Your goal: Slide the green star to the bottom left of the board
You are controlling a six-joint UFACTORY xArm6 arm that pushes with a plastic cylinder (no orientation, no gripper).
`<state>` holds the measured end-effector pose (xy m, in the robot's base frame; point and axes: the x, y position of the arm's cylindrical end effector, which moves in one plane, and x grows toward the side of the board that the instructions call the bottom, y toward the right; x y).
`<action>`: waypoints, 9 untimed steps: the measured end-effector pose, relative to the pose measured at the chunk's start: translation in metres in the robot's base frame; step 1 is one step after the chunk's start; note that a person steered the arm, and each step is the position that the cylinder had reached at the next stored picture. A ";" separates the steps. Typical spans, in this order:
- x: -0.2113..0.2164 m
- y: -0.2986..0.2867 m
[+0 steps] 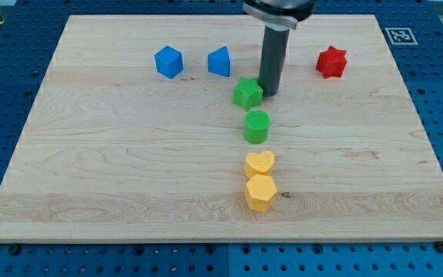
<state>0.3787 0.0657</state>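
Observation:
The green star (pixel 247 93) lies on the wooden board (pixel 114 169), a little above the board's middle. My tip (pixel 268 94) stands just to the right of the green star, touching or nearly touching its right side. The rod rises straight up from there to the view's top. A green cylinder (pixel 257 126) sits just below the star.
A blue cube (pixel 168 61) and a blue block (pixel 219 61) lie up left of the star. A red star (pixel 331 62) lies at the upper right. A yellow heart (pixel 259 163) and a yellow hexagon (pixel 260 192) sit below the green cylinder. A marker tag (pixel 398 35) is at the board's top right corner.

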 end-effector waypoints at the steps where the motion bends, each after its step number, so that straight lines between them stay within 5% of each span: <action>1: 0.006 -0.020; 3: 0.058 -0.066; 5: 0.056 -0.161; 9: 0.009 -0.256</action>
<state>0.3875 -0.1903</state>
